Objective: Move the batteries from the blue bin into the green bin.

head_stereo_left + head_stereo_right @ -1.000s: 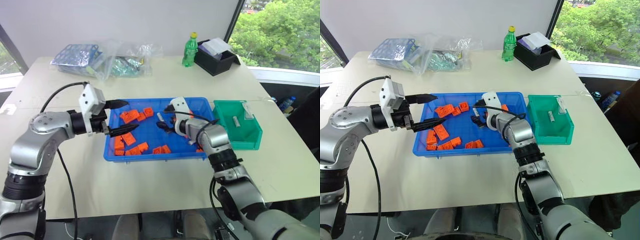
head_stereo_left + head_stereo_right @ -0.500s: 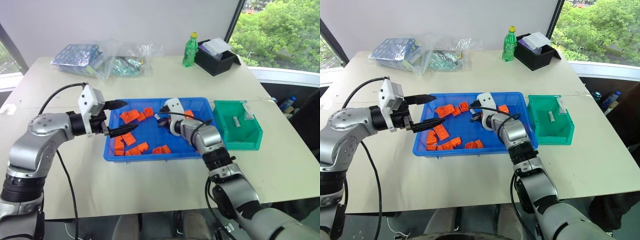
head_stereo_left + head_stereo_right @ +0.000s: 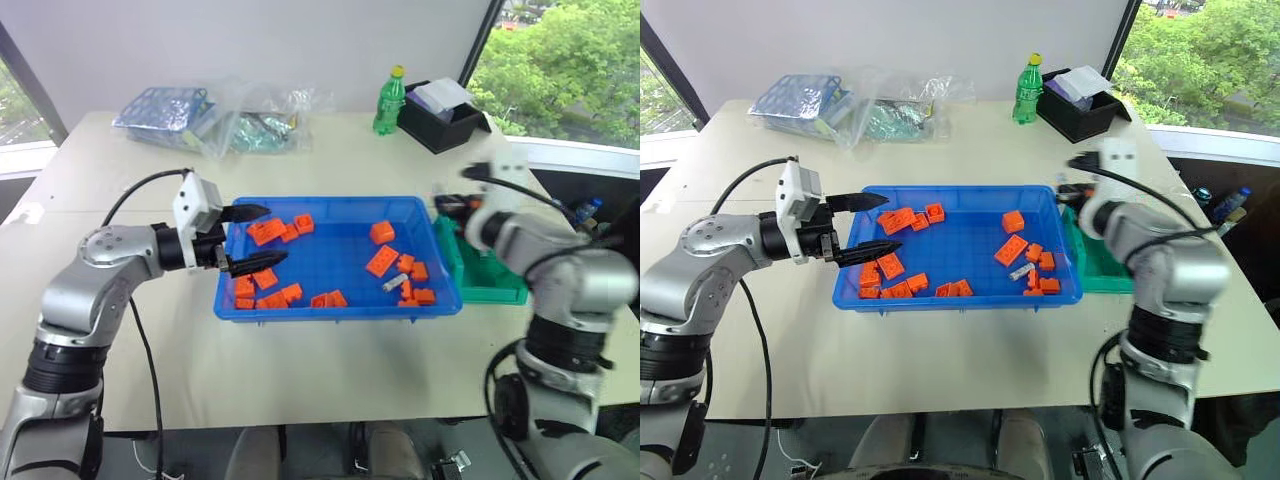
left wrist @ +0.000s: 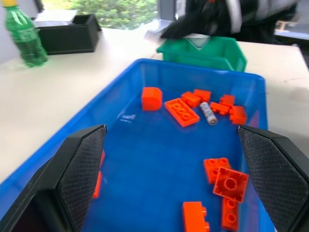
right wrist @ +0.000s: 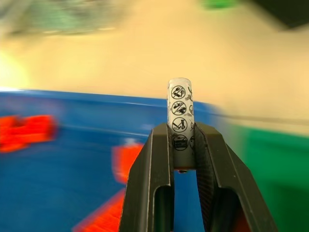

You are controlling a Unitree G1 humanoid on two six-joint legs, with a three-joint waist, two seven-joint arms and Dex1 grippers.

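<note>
Right now I have the blue bin (image 3: 330,300) mid-table, holding orange bricks (image 3: 380,261) and, as far as I can see, one battery (image 3: 394,284) lying near its right end, while the green bin (image 3: 495,290) sits just right of it, its inside mostly hidden by my arm. My right gripper (image 5: 182,140), above the left edge of the green bin, pinches a battery upright, so I judge a drop is next. My left gripper (image 3: 253,238) hovers spread and empty over the blue bin's left end.
</note>
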